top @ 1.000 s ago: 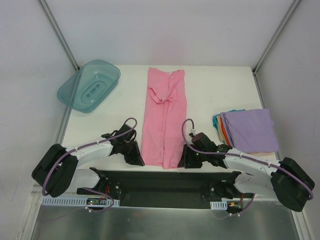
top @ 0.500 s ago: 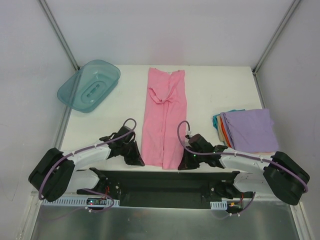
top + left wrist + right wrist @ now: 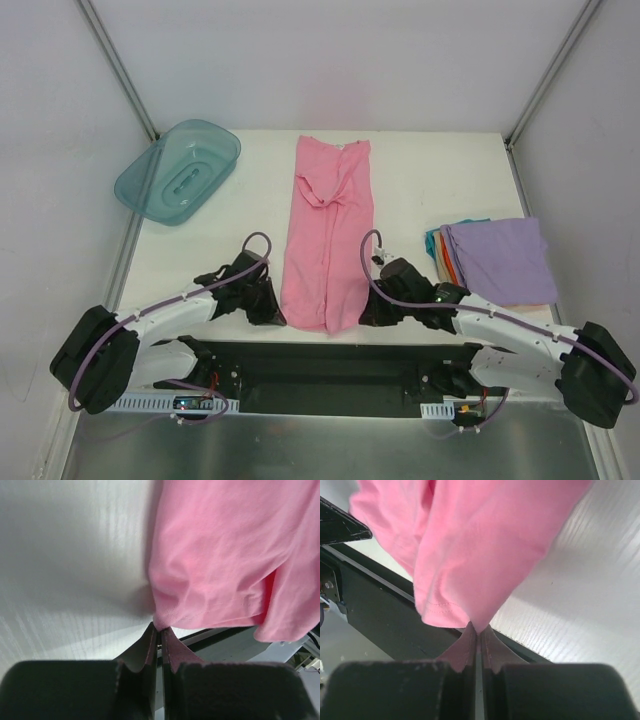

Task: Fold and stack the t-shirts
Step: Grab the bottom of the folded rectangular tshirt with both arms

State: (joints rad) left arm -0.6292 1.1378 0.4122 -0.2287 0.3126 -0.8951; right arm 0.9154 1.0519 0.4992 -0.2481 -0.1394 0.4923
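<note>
Our left pincer (image 3: 269, 309) and right pincer (image 3: 367, 313) each clamp a near-edge hem corner of the pink t-shirt (image 3: 330, 230). We'd lift both together, level and taut, toward the far edge.

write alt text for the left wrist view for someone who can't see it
The left gripper, shut, pinches a corner of the pink t-shirt at its fingertips. The wrinkled cloth fills the upper right of the view, with the white table on the left.
</note>
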